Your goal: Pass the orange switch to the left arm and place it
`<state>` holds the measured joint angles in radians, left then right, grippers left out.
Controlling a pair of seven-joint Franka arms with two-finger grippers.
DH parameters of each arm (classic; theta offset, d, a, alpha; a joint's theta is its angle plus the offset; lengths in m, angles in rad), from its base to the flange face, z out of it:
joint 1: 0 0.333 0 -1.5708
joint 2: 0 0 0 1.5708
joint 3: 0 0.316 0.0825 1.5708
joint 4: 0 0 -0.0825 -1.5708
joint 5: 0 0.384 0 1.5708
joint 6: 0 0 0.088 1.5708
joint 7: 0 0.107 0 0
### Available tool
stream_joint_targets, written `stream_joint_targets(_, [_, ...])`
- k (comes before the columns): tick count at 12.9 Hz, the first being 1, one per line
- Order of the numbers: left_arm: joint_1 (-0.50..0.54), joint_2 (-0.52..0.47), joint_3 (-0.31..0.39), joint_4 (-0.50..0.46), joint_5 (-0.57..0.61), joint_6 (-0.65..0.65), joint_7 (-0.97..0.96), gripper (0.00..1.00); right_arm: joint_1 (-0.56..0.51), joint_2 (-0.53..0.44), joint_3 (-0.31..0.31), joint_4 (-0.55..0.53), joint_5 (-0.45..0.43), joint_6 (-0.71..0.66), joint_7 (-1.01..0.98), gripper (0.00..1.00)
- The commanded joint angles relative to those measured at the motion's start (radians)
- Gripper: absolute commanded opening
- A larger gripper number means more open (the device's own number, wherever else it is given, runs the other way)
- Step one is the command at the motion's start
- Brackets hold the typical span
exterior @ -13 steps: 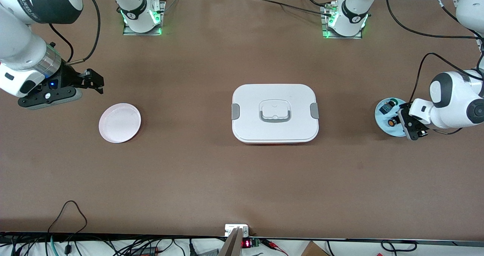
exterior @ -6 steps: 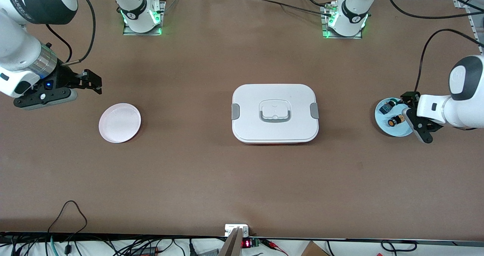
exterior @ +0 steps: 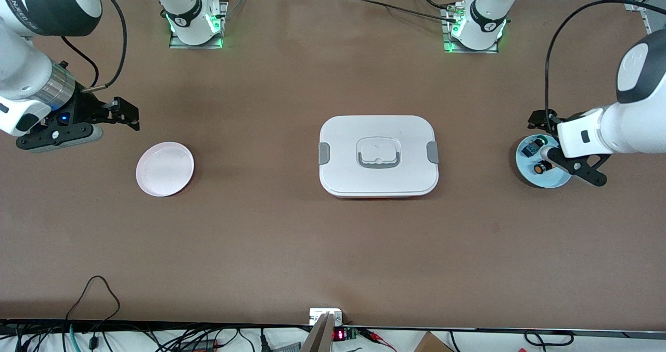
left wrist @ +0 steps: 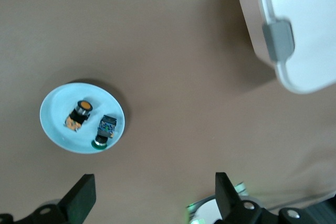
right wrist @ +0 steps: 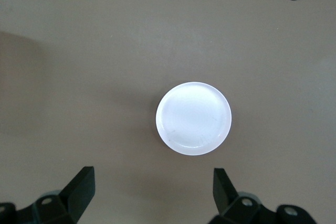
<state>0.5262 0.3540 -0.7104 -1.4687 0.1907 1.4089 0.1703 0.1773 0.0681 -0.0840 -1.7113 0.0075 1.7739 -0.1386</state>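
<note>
Two plates sit on the tabletop [exterior: 291, 248], one box [exterior: 379, 155] between them. The orange switch [left wrist: 79, 115] lies on the blue plate [left wrist: 55, 129] beside one blue-green component [left wrist: 105, 130], cap end toward the box. Left hand [left wrist: 152, 203] hovers spread wide above this plate; right hand [right wrist: 152, 198], equally wide, waits above the pink plate [right wrist: 193, 118]

Left gripper [exterior: 541, 133], jaws spread wide, at the right edge of the front view, its forearm level. Right gripper [exterior: 127, 117], jaws likewise apart, at the upper left, forearm angled down.
</note>
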Motion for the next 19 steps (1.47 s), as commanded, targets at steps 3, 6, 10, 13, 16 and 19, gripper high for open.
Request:
stream_joint_targets(3, [-0.006,-0.009,-0.008,0.048,0.003,0.064,-0.239,1.00,-0.004,0.001,0.003,0.013,0.023,-0.020,0.007,1.00])
stream_joint_targets(6, [-0.009,-0.015,-0.008,0.050,0.003,0.065,-0.245,1.00,-0.004,-0.002,0.001,0.013,0.089,-0.030,0.008,1.00])
stream_joint_targets(10, [-0.026,-0.017,-0.008,0.068,0.004,0.058,-0.267,1.00,-0.005,-0.004,0.001,0.013,0.089,-0.045,0.008,1.00])
stream_joint_targets(13, [-0.026,-0.027,-0.008,0.068,0.006,0.055,-0.267,1.00,-0.015,-0.002,0.000,0.010,0.089,-0.047,0.007,1.00])
stream_joint_targets(16, [-0.044,-0.087,0.021,0.047,-0.008,0.058,-0.252,1.00,-0.016,-0.001,0.001,0.012,0.088,-0.045,0.005,1.00])
stream_joint_targets(19, [-0.231,-0.128,0.269,0.035,-0.054,0.073,-0.261,1.00,-0.010,-0.002,0.003,0.012,0.083,-0.045,0.005,1.00])
